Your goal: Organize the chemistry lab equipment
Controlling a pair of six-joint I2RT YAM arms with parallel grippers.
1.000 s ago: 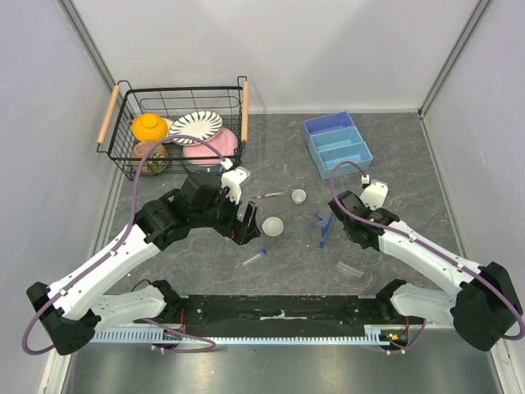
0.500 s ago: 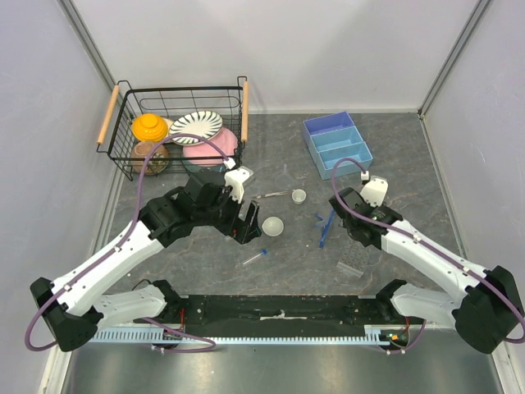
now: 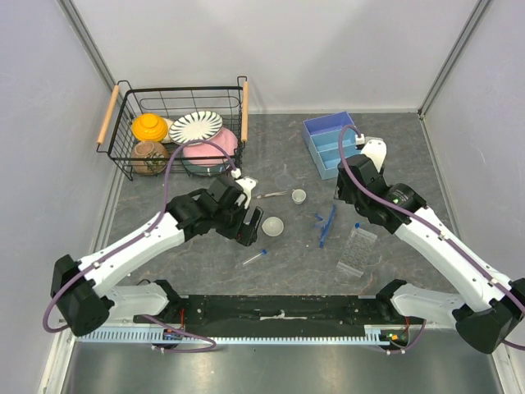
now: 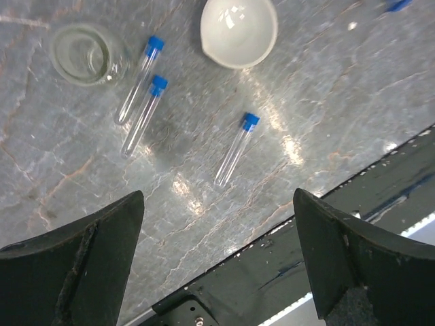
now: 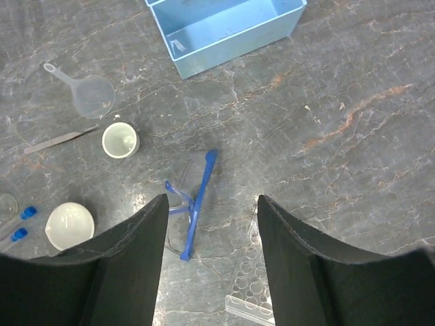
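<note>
L spread wide, R about half open, both empty: your L gripper (image 4: 217, 204) above three blue-capped tubes (image 4: 234, 151), R gripper (image 5: 212, 204) above blue stick tools (image 5: 200, 195).

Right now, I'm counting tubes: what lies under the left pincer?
Three blue-capped tubes lie below the left pincer, two side by side and one apart. The top view shows only the lone one; the pincer covers the pair.

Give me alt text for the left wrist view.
Three small clear blue-capped tubes lie on a grey marbled table, two side by side and one apart, near a white dome-shaped dish and a round clear dish. The open, empty left gripper frames the bottom.
</note>
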